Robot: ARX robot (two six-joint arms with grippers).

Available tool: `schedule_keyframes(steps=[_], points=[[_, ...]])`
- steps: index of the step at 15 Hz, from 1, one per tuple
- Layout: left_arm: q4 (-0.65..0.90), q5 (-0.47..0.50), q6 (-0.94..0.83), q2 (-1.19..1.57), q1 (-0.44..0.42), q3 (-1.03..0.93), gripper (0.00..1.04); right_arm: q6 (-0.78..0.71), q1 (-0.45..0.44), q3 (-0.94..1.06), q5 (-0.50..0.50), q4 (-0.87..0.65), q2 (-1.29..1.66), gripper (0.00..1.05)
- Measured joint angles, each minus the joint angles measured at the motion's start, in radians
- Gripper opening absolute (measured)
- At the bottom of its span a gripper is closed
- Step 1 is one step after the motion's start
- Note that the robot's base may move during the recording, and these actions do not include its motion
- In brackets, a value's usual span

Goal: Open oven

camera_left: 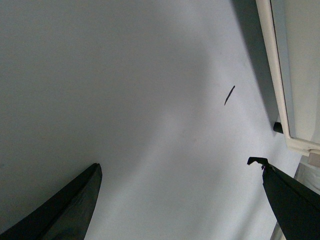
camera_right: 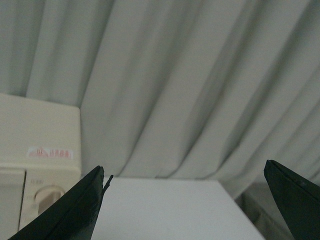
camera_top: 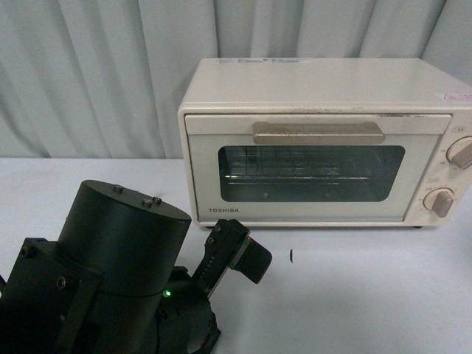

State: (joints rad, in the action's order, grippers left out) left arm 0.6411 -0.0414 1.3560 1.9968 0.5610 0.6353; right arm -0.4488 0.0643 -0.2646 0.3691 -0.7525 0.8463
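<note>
Nothing was opened yet: the left gripper [camera_left: 176,162], fingers [camera_left: 70,205] spread, hung over the table [camera_top: 354,295] short of the oven [camera_top: 317,88], which stood back right with door [camera_top: 310,173] shut, handle [camera_top: 318,133] untouched; the right gripper [camera_right: 185,166], also spread, faced past it.

On my right wrist feed, the right end effector [camera_right: 185,167] stands wide open, its two dark fingers [camera_right: 75,210] far apart with nothing between them. I can see the cream oven [camera_right: 40,125] by one finger: a side corner, a small pink sticker [camera_right: 50,153] and one beige knob [camera_right: 45,197]. A pale pleated curtain [camera_right: 190,75] hangs behind the white worktop [camera_right: 170,210].
</note>
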Motion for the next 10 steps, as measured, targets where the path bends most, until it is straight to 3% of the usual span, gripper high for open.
schedule_keyframes(steps=[1, 4, 7, 10], points=[[0.000, 0.000, 0.000, 0.000, 0.000, 0.000, 0.98, -0.068, -0.011, -0.101, -0.047, -0.069, 0.158, 0.98], [0.001, -0.002, 0.000, 0.000, 0.000, 0.000, 0.98, -0.242, -0.026, -0.387, -0.200, -0.075, 0.538, 0.98], [0.002, -0.003, 0.002, 0.000, 0.000, 0.000, 0.98, -0.397, 0.004, -0.539, -0.239, -0.034, 0.645, 0.98], [0.002, -0.003, 0.002, 0.000, 0.000, 0.000, 0.98, -0.445, 0.023, -0.562, -0.256, -0.025, 0.647, 0.89]])
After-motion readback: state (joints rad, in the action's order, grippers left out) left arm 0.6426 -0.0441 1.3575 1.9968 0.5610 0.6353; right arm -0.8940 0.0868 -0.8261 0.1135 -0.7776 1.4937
